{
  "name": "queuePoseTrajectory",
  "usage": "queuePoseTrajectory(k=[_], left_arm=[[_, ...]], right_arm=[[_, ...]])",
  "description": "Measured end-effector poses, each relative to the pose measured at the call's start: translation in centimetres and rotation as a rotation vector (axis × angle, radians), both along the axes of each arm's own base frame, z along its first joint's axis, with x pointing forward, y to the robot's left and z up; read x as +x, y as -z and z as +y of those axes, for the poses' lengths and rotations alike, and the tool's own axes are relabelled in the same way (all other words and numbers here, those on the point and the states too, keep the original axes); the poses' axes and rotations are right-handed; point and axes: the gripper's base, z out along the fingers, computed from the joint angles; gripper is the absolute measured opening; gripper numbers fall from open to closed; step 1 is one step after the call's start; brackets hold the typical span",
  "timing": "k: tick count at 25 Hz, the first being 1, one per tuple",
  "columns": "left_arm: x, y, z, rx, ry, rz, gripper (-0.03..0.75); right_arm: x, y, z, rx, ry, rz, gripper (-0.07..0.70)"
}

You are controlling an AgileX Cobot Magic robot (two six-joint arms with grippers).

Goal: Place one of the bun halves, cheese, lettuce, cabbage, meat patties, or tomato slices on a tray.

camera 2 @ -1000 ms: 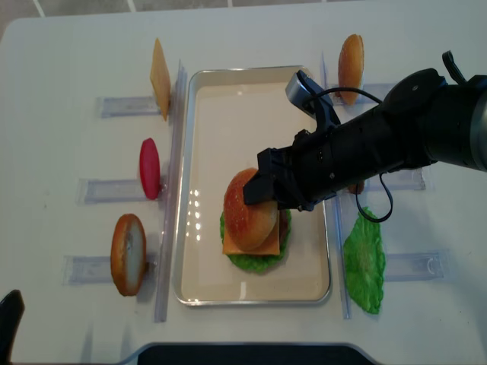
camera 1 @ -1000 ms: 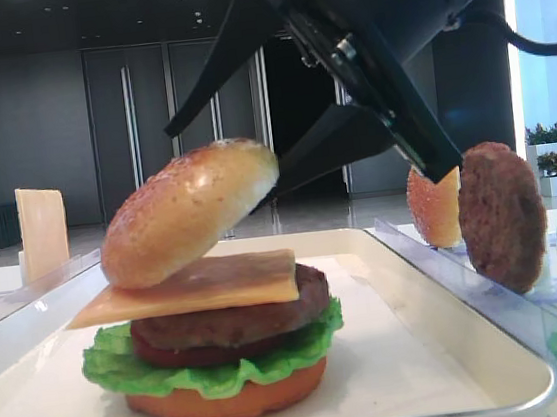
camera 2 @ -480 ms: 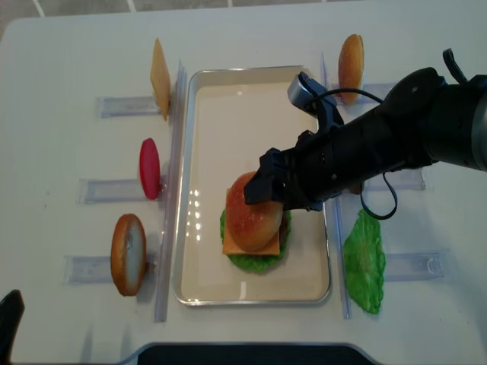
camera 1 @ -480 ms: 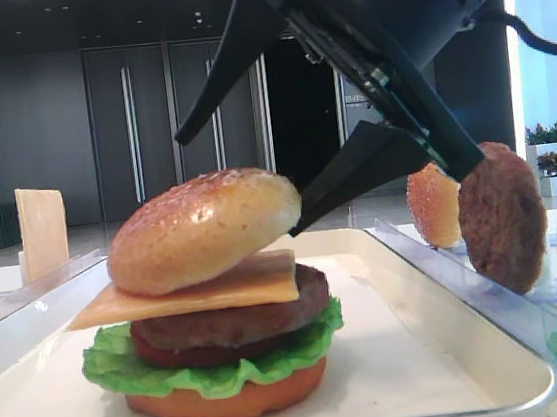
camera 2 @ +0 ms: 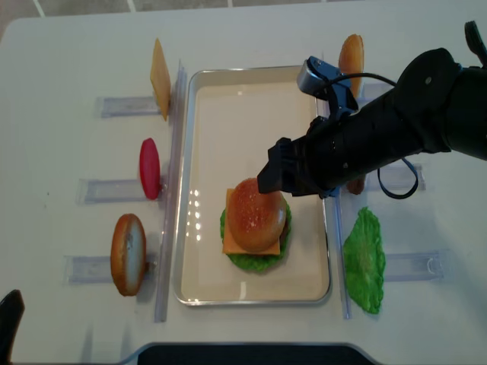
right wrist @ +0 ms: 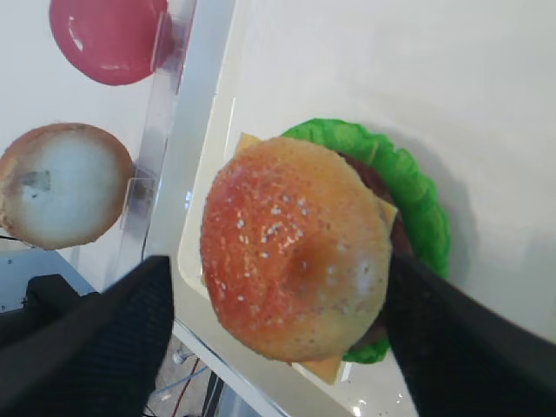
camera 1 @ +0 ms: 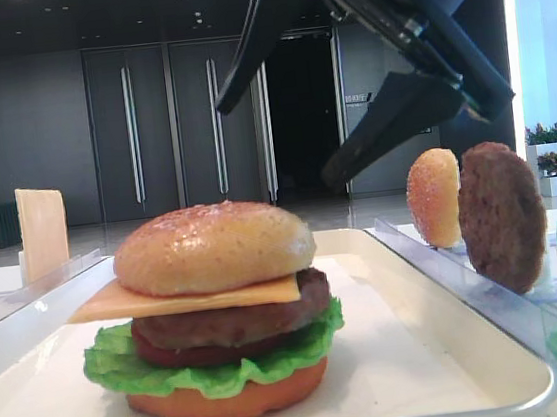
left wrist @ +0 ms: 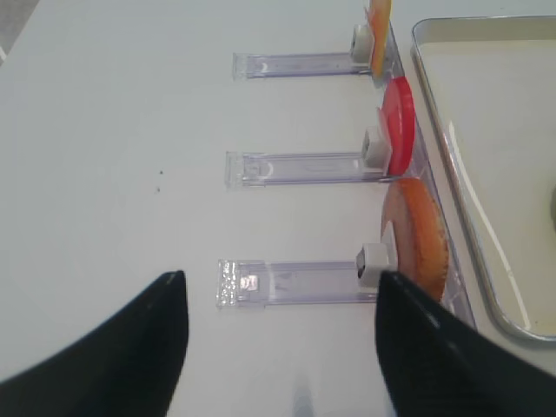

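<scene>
The glossy golden-brown domed bun top sits level on the stacked burger in the large white rectangular tray, free of the claw. Beneath it lie a thin yellow-orange square cheese slice, a thick rough brown meat patty, a dark red tomato slice, a bright green ruffled lettuce leaf and a flat orange-brown bottom bun disc.

The right black gripper hangs above and behind the bun top, spread wide and holding nothing. In the front view its two black fingers stand clear above the crust. In the right wrist view they flank the bun top on either side, apart from it. From overhead the gripper is just beside the upper right edge of the burger.

On the clear plastic racks to the left of the tray stand an upright cheese slice, a red round slice and a second bun half. To the right stand another bun half, a brown patty and a loose green lettuce leaf.

The left gripper hovers over the white tabletop beside the left racks, its dark fingers apart with nothing between them.
</scene>
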Motion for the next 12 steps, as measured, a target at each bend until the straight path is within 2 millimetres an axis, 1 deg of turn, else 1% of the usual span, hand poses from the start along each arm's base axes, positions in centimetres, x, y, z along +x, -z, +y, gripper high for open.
queuePoseTrajectory(k=[7,12], left_arm=[[0.0,0.0,0.0,0.000,0.000,0.000,0.517],[0.0,0.0,0.0,0.000,0.000,0.000,0.517]], right_arm=[[-0.2,-2.7,-0.5,-0.032,0.008,-0.053,0.517],[0.2,-4.3,-1.0,-0.087,0.016,-0.069,0.518]])
